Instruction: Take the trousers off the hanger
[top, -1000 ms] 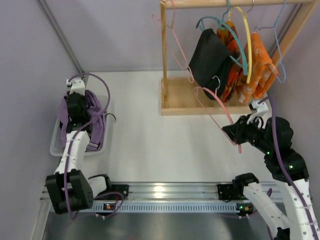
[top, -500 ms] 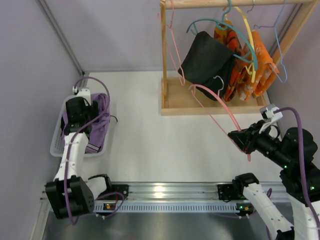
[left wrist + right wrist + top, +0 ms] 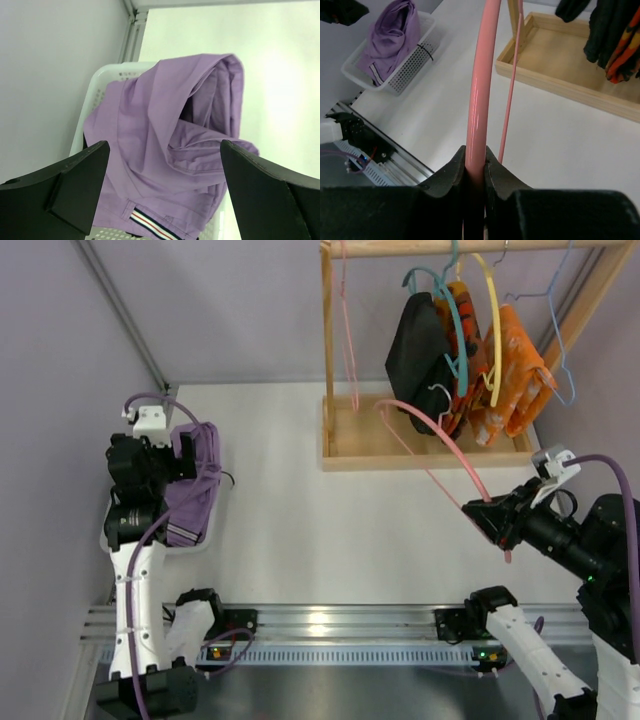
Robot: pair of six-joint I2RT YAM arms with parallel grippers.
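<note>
Ok, L gripper (image 3: 164,172) jaws wide apart, hovering over purple trousers (image 3: 165,125). They're crumpled in the white basket (image 3: 107,75) at the table's left side, off the hanger. R gripper (image 3: 475,165) clamped on bare pink hanger (image 3: 482,75), whose top end reaches up to the wooden rack (image 3: 327,350) w/ other clothes (image 3: 420,350).

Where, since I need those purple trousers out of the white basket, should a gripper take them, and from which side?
Probably best to pinch the thick rolled fold of the purple trousers, where the cloth bunches up highest. Come straight down from above: the walls of the white basket fence in the sides, and the rest lies flatter.
</note>
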